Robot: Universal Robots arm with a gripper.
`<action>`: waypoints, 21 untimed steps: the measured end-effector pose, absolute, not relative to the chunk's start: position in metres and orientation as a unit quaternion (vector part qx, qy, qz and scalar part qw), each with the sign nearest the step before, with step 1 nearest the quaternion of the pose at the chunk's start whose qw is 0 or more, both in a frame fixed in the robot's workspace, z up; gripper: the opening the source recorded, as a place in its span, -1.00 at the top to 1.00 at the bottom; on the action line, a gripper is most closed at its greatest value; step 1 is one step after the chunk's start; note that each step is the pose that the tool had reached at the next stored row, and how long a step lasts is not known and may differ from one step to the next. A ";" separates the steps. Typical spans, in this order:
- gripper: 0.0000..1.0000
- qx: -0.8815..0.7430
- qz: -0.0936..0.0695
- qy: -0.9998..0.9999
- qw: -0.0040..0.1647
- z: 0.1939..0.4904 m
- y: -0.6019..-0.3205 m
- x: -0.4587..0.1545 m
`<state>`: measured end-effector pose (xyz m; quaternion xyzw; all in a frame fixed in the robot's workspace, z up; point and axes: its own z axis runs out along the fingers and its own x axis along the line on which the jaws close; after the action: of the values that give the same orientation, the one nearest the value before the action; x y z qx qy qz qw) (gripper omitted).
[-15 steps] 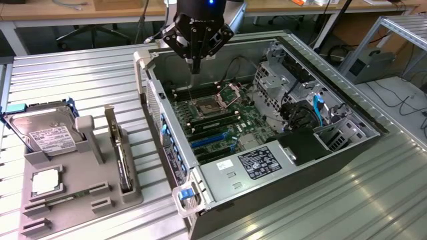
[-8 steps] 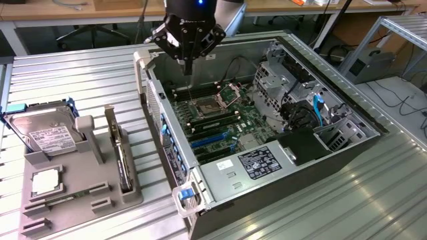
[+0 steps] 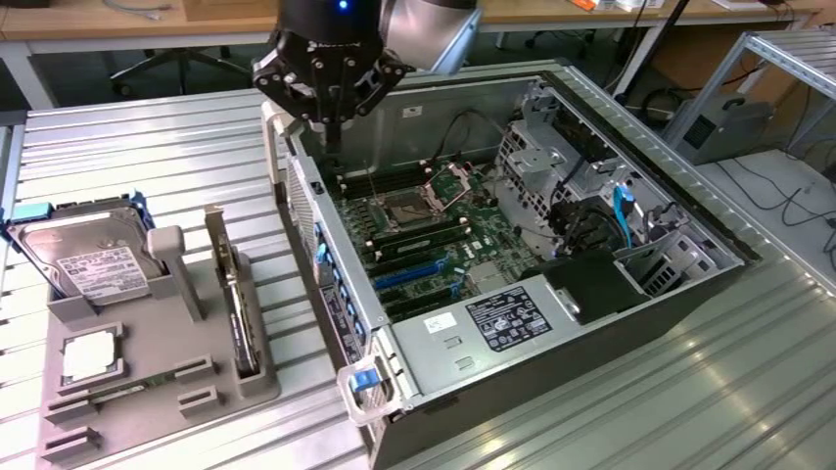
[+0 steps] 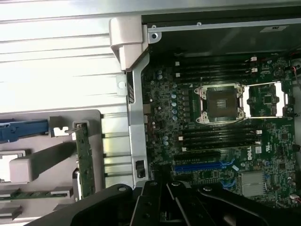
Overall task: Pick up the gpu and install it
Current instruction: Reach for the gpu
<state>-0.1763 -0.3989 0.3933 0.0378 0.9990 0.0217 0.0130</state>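
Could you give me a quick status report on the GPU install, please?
End effector shut, empty, above the edge of the open computer case. Gpu upright in the gray holder, untouched. No obstruction seen between them.

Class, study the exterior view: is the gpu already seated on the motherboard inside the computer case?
No: the gpu stands on edge in the grey holder, outside the computer case.
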 end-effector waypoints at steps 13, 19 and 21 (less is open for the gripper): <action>0.79 0.038 0.022 0.999 0.013 0.393 -0.399 -0.232; 0.79 0.038 0.022 0.999 0.013 0.392 -0.399 -0.259; 0.79 0.038 0.022 0.999 0.013 0.392 -0.399 -0.267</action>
<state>-0.2673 -0.3989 0.3922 0.0379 0.9990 0.0217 0.0131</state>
